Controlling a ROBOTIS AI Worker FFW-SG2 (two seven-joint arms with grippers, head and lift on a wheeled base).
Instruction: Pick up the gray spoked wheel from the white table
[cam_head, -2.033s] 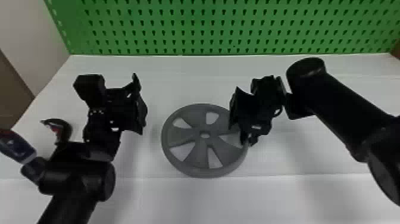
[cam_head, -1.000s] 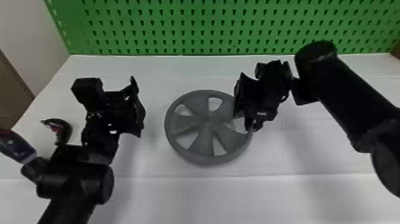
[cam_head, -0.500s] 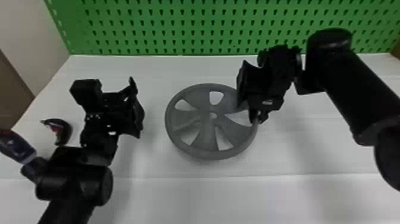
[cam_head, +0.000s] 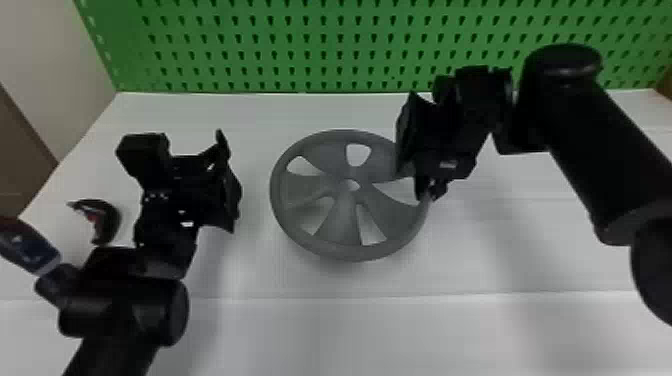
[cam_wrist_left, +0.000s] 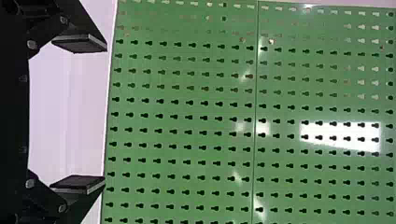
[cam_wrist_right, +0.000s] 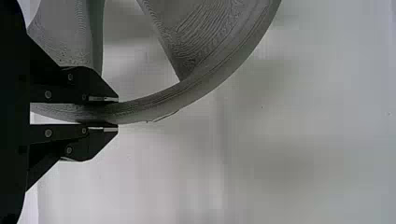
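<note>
Head view puts the gray spoked wheel (cam_head: 345, 207) over the white table (cam_head: 320, 335), its bulk left of my right gripper (cam_head: 431, 191), whose fingers are closed to its rim's (cam_wrist_right: 187, 95) thickness, gripping it, so my lift must counter that overhang.

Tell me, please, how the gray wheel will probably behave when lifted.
The gray wheel looks stiff, since its rim shows no bend. Open gaps between spokes suggest modest weight. Gripped at one edge by the right end effector, it may tilt.

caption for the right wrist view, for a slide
Black two-fingered right gripper pinching a gray spoked wheel by its rim
</note>
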